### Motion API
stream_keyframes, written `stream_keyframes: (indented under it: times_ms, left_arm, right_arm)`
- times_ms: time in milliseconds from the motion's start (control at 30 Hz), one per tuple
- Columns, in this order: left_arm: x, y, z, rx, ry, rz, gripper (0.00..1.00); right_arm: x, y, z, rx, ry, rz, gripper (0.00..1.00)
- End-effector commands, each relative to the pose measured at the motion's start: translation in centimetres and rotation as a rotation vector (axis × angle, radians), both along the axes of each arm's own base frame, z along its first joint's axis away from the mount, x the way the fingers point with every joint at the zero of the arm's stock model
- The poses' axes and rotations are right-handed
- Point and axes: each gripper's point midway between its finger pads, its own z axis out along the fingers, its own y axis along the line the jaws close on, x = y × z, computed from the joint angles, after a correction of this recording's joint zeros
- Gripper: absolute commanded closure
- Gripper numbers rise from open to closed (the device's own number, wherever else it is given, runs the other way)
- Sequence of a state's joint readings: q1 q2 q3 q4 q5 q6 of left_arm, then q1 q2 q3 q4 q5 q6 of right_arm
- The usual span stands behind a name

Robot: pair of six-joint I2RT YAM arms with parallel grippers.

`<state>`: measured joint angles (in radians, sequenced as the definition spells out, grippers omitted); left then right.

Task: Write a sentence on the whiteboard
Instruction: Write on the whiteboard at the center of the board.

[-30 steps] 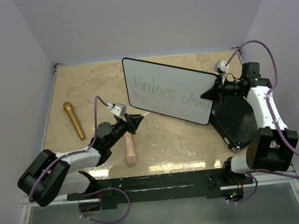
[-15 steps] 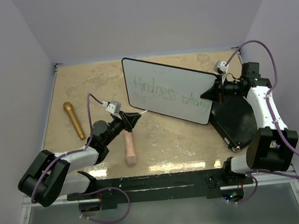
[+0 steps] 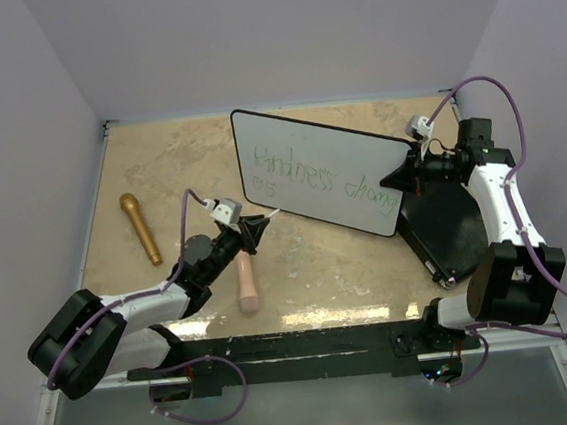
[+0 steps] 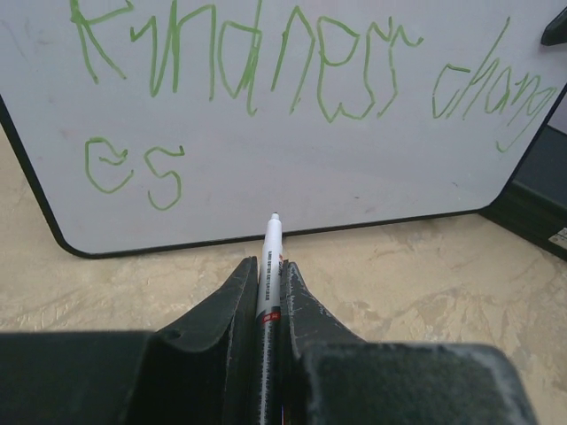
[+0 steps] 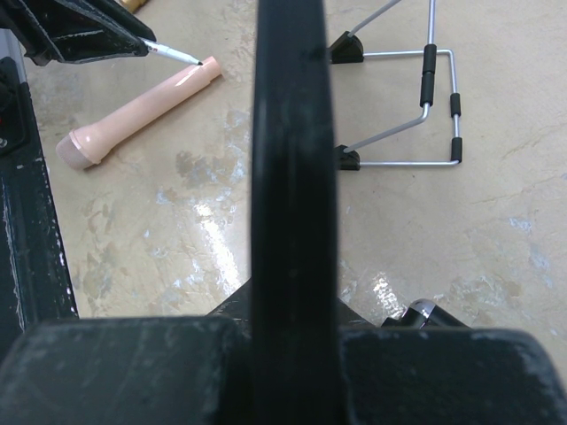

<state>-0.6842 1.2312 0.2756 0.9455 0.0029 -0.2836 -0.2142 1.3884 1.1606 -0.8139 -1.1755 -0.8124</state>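
Note:
The whiteboard (image 3: 319, 164) stands tilted on the table, and its white face (image 4: 292, 168) fills the upper half of the left wrist view. The green sentence (image 3: 310, 178) reads "kindness chang" with "es" (image 4: 133, 166) on a second line. My left gripper (image 3: 255, 229) is shut on a white marker (image 4: 269, 257). The marker's tip points at the board just above its lower black rim; whether it touches I cannot tell. My right gripper (image 3: 399, 176) is shut on the whiteboard's right edge, whose black rim (image 5: 292, 159) runs edge-on between the jaws.
A pink cylinder (image 3: 246, 281) lies just in front of the left gripper, also seen as the pink cylinder (image 5: 133, 111) in the right wrist view. A golden cylinder (image 3: 140, 227) lies at the left. A black flat case (image 3: 450, 222) sits under the right arm. A wire stand (image 5: 416, 106) props the board from behind.
The left wrist drew back to the left, then returned to the right. The marker tip stays by the board's lower rim. The writing and the right arm look the same.

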Motion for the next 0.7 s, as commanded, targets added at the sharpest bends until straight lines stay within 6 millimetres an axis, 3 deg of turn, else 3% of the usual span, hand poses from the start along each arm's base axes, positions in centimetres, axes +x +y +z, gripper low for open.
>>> stream_keyframes:
  times_ms: [0, 233, 433, 667]
  left_arm:
    - [0.9, -0.3, 3.0, -0.039, -0.111, 0.02, 1.0]
    - [1.2, -0.2, 4.2, -0.046, -0.165, 0.031, 1.0]
    - [-0.5, -1.1, 5.8, -0.077, -0.213, -0.026, 1.0]
    - [-1.1, -0.4, 6.6, -0.071, -0.204, -0.016, 1.0]
  right_arm:
    - [-0.3, -0.2, -1.0, -0.059, 0.014, -0.007, 1.0]
    - [-0.3, 0.0, -1.1, -0.062, 0.013, 0.001, 1.0]
    - [-0.4, 0.1, -1.1, -0.061, 0.015, 0.003, 1.0]
    - [-0.4, 0.2, -1.0, -0.063, 0.011, 0.006, 1.0]
